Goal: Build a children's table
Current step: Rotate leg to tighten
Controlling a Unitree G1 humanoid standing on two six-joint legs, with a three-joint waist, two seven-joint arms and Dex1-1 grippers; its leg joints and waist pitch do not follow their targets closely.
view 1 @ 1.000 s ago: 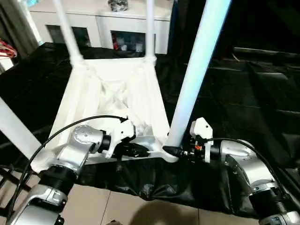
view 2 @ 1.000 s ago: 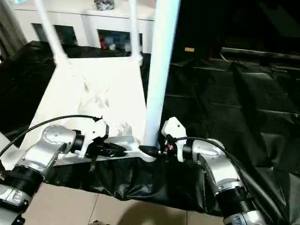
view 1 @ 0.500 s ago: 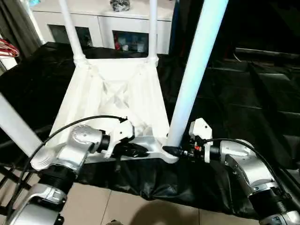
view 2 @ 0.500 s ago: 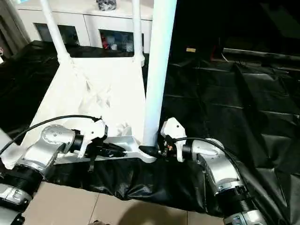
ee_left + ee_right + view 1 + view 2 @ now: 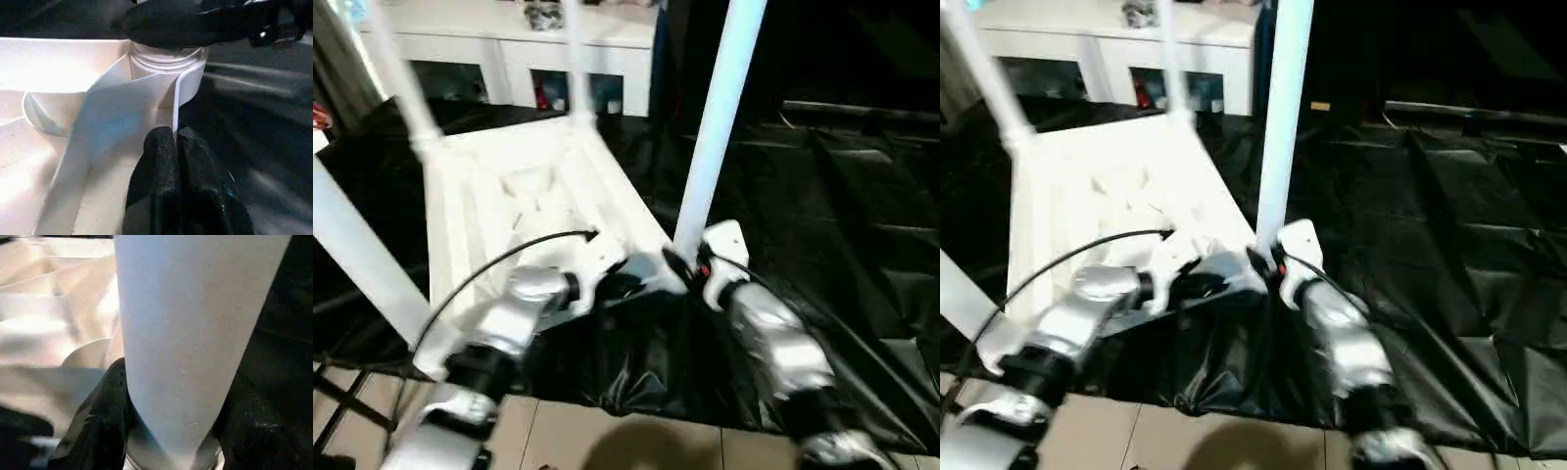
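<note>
Right gripper (image 5: 677, 262): its two black fingers (image 5: 100, 416) are clamped round the foot of the nearest leg, right where the tube meets its socket
Left gripper (image 5: 177, 161): closed tight, fingertips pinching the thin upright rim of the tabletop just beside that same corner
Near leg (image 5: 715, 127): a long white tapered tube standing almost upright in the corner socket (image 5: 166, 63); smooth and hollow-looking, so I'd judge it light but slippery, best held low near the socket as it is now
Tabletop (image 5: 499, 211): lying upside down on the black sheet (image 5: 862, 245), ribbed underside up, other legs already standing in its corners
How it should handle: stiff moulded plastic, light for its size, awkward from bulk more than weight; the rim and ribs give a firm edge to pinch, while the flat panels would offer nothing
Behind: a white cabinet (image 5: 509, 49) against the wall
</note>
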